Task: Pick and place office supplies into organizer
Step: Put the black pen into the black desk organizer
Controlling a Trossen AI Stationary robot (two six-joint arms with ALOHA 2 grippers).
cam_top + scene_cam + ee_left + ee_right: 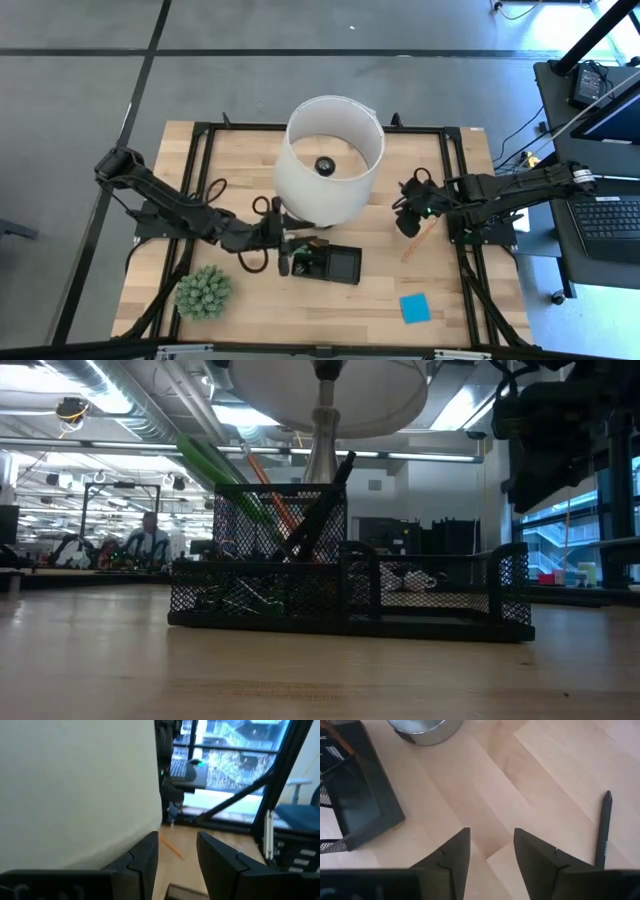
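From above, the low black wire-mesh organizer sits near the front middle of the pale wooden desk, just in front of the big white cylindrical lampshade. This overhead view shows the flat blue square sticky-note pad lying well apart to the right front, the spiky green plant ball at the left front, and an orange pencil lying slantwise beside the right arm. The level view alone shows the organizer's make-up: a taller mesh cup on its left end holding a green-handled item, an orange stick and a dark pen leaning upward, and a lower tray section to the right with nothing inside. The left end effector is at the organizer's left end; its wrist view shows the two dark fingers apart with nothing between them, the lampshade wall close alongside and the pencil lying beyond. The right end effector hangs over bare desk right of the lampshade; its fingers stand apart, empty, above the wood, with a thin dark pen lying just beside them, the organizer's empty compartment and the lamp's metal base farther off. Beyond the desk lies a workshop hall with ceiling lights, windows, and a seated person far back.
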